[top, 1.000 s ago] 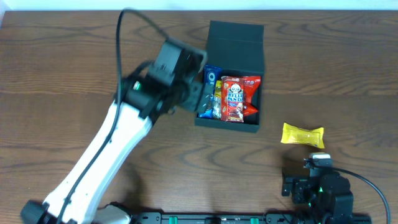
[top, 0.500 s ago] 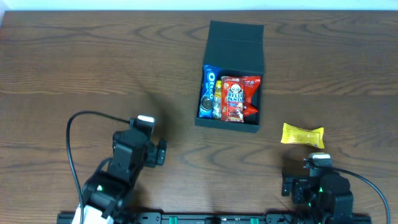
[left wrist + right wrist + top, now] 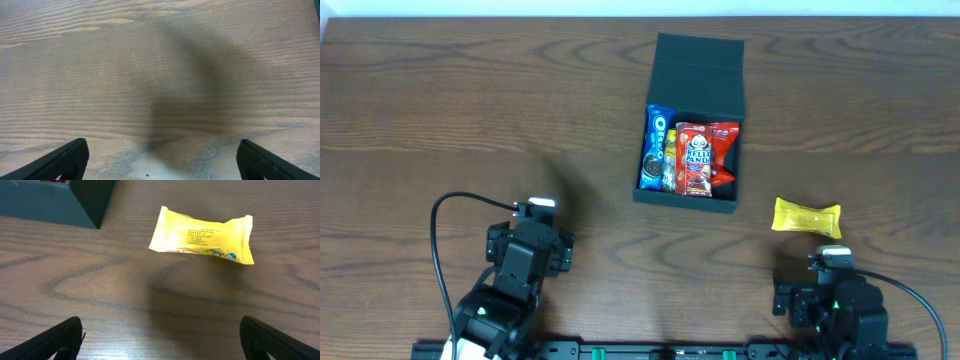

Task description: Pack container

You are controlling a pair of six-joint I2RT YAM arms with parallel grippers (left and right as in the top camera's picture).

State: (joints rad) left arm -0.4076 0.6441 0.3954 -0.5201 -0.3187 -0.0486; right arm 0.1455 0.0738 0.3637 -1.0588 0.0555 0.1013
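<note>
The dark teal-black container (image 3: 697, 55) stands open at the table's upper middle, its flap lid folded back. Inside lie a blue Oreo packet (image 3: 657, 146) and a red Hello Panda packet (image 3: 698, 158). The container's corner shows in the right wrist view (image 3: 50, 205). A yellow snack packet (image 3: 806, 217) lies on the table to the right of the container, and shows ahead of the right fingers (image 3: 205, 235). My left gripper (image 3: 528, 238) is open and empty near the front left, over bare wood (image 3: 160, 160). My right gripper (image 3: 820, 290) is open and empty at the front right (image 3: 160, 340).
The wooden table (image 3: 470, 120) stretches wide to the left of the container. A black cable (image 3: 445, 240) loops from the left arm. A black rail (image 3: 670, 350) runs along the front edge.
The left arm has drawn back from beside the container to the front left of the table, leaving the Oreo packet in the container. The right arm has not moved.
</note>
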